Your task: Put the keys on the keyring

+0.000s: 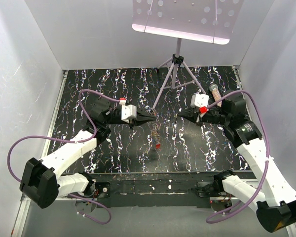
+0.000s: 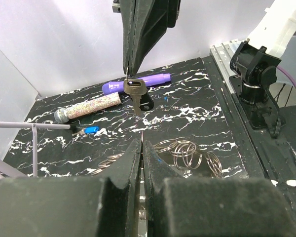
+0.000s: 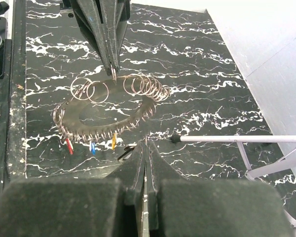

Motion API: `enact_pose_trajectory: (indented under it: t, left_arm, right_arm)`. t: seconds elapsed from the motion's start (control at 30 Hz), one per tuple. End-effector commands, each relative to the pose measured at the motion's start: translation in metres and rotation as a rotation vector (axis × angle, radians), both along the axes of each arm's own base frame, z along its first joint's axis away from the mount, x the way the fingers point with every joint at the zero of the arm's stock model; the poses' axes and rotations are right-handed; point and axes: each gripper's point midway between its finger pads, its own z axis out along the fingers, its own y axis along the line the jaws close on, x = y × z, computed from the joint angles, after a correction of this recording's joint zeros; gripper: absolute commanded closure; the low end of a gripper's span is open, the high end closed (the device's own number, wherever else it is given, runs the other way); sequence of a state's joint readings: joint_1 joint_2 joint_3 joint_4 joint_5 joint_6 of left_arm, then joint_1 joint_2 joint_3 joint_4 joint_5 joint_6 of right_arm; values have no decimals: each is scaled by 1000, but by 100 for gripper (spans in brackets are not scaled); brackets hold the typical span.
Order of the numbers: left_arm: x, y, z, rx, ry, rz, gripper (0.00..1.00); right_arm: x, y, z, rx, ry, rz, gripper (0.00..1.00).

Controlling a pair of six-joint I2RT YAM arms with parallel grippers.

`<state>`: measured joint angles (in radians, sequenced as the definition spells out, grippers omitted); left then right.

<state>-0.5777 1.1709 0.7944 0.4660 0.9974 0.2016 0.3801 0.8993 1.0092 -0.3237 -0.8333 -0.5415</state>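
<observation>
Evidently the right pincer [image 2: 128,75] is pressed closed on a key [image 2: 134,88], pinching its head so the blade hangs down clear of the bench [image 2: 197,106]; a black piece sits just beside the blade; facing it tip to tip, near but apart, the left pincer [image 2: 141,144] also has its fingers together, and caught between them hangs the keyring [image 3: 64,129], a toothed-looking loop in the air, with a red key [image 3: 69,145], a blue key [image 3: 92,147] and a yellow key [image 3: 113,140] sticking out along its lower side; a cluster of wire rings [image 3: 147,85] sits against its other side, under the left tips; farther out, beyond the held key, a purple pen [image 2: 148,80] and a glitter tube [image 2: 91,105] lie on the bench, with a stray key [image 2: 90,130] near the tube; a tripod [image 1: 173,69] stands at the far edge.
</observation>
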Motion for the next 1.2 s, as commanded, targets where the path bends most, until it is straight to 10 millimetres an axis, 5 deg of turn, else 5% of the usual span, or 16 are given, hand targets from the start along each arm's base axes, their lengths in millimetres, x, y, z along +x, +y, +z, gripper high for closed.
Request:
enact_pose_trajectory:
  t: [0.0,0.03,0.07,0.3,0.47,0.83,0.93,1.17]
  left_arm:
    - [0,1,16,3,-138,-22,100]
    - [0,1,12,15,-154,-24,100]
    - [0,2,12,20,-197,-24,100]
    - [-7,12,-2,62,-351,1,100]
    - [-3,12,-13,92,-353,23,100]
    - [18,17,-37,175,-337,114,100]
    - [21,20,-37,194,-334,139,100]
    - [11,33,-34,208,-325,176,100]
  right_arm:
    - [-7,7,6,14,-56,73,1]
    - [-10,8,5,4,-78,94,98]
    - [-12,9,3,-6,-84,112,99]
    - [-43,20,-18,-97,-199,322,99]
    - [-31,31,-22,-127,-210,299,99]
    - [-16,-7,-91,-257,210,210,98]
    - [-25,-20,-113,-341,369,220,72]
    - [-55,-51,-164,-587,590,368,31]
